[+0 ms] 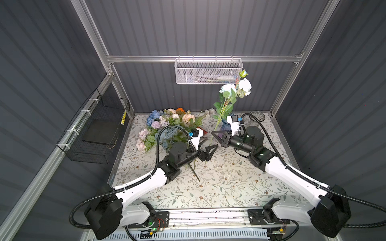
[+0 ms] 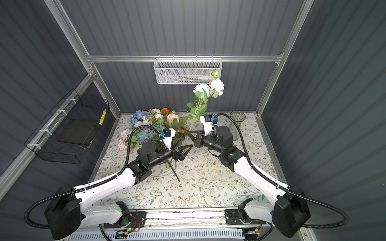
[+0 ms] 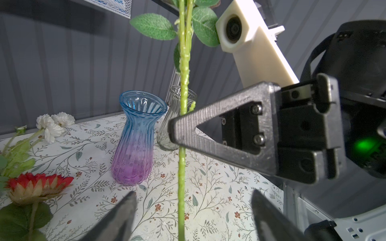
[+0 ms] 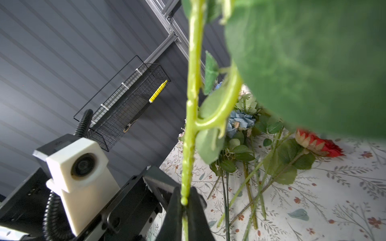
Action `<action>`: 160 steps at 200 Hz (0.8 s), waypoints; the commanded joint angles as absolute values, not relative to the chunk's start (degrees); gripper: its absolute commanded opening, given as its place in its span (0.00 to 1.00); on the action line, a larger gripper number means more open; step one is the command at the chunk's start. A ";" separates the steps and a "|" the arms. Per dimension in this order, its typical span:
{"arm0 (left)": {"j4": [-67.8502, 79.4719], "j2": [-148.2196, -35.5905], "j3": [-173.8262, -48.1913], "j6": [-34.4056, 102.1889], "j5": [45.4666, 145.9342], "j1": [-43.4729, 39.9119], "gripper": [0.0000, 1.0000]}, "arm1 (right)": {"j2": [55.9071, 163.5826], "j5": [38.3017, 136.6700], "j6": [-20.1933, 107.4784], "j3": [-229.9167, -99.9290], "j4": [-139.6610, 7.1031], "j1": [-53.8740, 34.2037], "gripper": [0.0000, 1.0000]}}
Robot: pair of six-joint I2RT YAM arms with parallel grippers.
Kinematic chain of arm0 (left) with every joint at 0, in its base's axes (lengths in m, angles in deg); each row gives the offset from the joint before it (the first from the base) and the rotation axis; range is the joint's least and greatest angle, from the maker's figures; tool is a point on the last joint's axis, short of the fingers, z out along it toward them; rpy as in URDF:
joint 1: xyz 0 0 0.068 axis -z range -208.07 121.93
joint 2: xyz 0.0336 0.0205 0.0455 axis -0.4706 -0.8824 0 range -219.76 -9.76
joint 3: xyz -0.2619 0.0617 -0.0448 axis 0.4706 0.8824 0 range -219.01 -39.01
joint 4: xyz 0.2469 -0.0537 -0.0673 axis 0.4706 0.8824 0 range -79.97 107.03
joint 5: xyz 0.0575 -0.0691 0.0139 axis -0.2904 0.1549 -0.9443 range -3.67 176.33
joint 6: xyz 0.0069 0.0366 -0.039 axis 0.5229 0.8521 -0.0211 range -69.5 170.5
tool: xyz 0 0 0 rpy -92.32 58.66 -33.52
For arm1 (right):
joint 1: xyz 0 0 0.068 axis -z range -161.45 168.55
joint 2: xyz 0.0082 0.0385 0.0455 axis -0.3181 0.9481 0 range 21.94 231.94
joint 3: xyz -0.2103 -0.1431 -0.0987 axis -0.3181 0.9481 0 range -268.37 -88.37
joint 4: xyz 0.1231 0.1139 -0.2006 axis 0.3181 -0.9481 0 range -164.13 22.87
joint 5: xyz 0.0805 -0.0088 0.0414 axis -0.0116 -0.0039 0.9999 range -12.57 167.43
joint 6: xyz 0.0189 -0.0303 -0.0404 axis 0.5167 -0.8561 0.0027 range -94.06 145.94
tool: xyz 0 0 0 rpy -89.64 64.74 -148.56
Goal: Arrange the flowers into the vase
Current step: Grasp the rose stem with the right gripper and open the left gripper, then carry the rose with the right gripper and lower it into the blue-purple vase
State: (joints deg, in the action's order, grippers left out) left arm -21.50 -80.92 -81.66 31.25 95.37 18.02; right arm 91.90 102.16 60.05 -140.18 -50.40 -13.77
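Note:
My right gripper [image 1: 213,133] [image 4: 184,200] is shut on the green stem [image 4: 191,116] of a white-headed flower [image 1: 244,84] [image 2: 217,85], which stands upright above the table. Lower on that stem [image 3: 181,187], my left gripper [image 1: 211,143] [image 3: 193,195] is open, its fingers wide on either side and not touching it. A blue-to-purple glass vase [image 3: 135,141] [image 1: 226,123] stands empty behind the right gripper. The other flowers [image 1: 167,127] [image 2: 150,125] lie heaped at the back left. A red bloom [image 3: 37,183] [image 4: 319,144] lies at the heap's edge.
A clear glass vase [image 1: 257,116] [image 3: 173,125] stands at the back right. A white flower [image 3: 54,123] lies by the back wall. One dark stem [image 1: 194,173] lies under my left arm. On the walls hang a white mesh basket [image 1: 208,72] and a black wire basket [image 1: 98,129].

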 commanded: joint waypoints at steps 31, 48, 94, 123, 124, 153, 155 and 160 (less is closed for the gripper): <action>-21.02 -81.02 -80.22 23.31 94.61 12.30 1.00 | 88.44 85.28 47.74 -144.42 -66.45 -13.16 0.00; -20.37 -81.69 -79.11 19.07 93.79 9.10 1.00 | 87.05 77.53 43.85 -146.07 -72.16 -13.00 0.00; -11.97 -84.49 -79.53 15.25 85.48 6.65 1.00 | 83.43 63.91 32.71 -151.65 -76.98 -12.39 0.00; -9.89 -87.21 -81.06 14.55 84.74 6.56 1.00 | 85.08 60.03 25.48 -155.99 -73.66 -11.37 0.00; -9.82 -87.29 -81.04 14.55 84.74 6.56 1.00 | 85.19 60.03 25.23 -156.06 -73.47 -11.31 0.00; -9.14 -88.90 -81.65 13.90 85.25 6.56 1.00 | 90.11 60.17 19.99 -160.67 -66.92 -8.95 0.00; -9.07 -88.87 -81.66 13.88 85.27 6.56 1.00 | 90.55 60.26 19.86 -161.13 -66.57 -8.74 0.00; -8.90 -88.86 -81.67 13.85 85.27 6.56 1.00 | 91.48 60.53 19.59 -162.13 -65.86 -8.16 0.00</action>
